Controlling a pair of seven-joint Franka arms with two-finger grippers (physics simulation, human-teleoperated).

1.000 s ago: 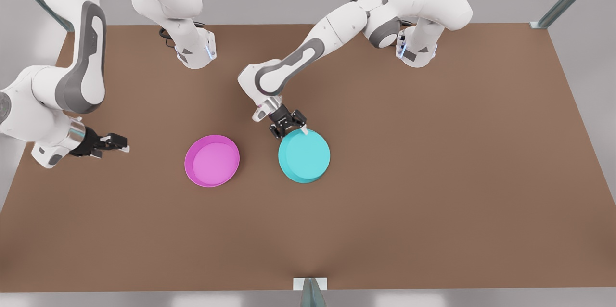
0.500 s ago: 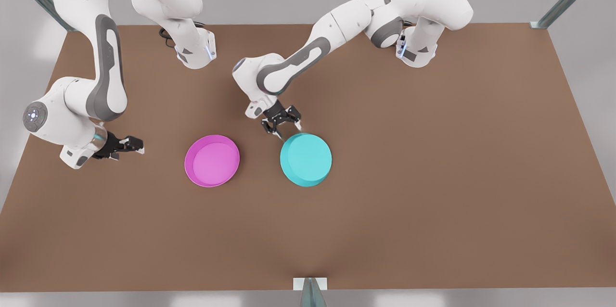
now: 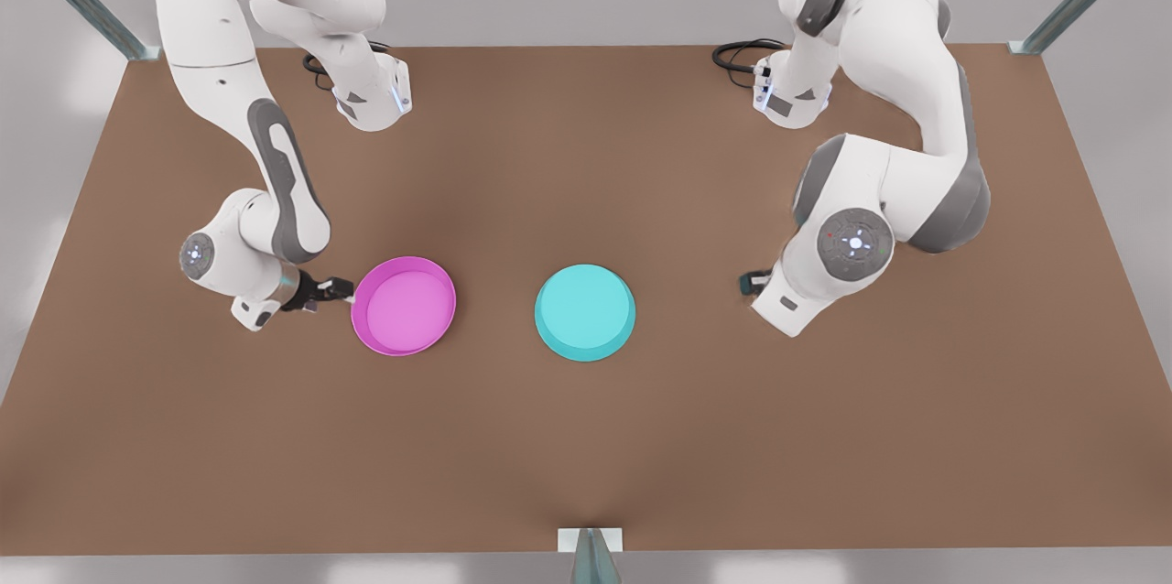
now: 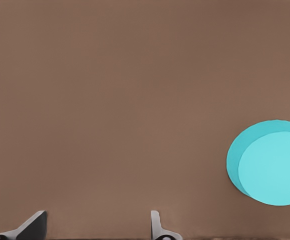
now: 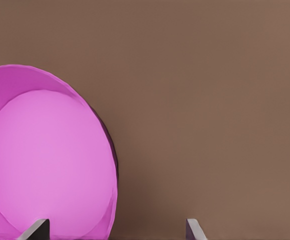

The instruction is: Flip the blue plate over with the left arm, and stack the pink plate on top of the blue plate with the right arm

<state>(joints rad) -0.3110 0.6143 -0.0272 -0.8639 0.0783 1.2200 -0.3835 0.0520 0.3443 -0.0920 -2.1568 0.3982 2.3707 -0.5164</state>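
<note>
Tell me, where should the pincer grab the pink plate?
By the raised rim of the pink plate, on the edge nearest the right pincer, at the front view's left. It lies flat, open side up, so one finger goes inside, one outside.

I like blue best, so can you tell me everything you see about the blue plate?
The blue plate is a round, shallow turquoise dish that looks like smooth plastic. It lies upside down on the brown table, its flat base facing up and its darker side wall showing around the edge. It sits near the table's middle, apart from the pink plate on the front view's left. Nothing touches it except the table.
</note>
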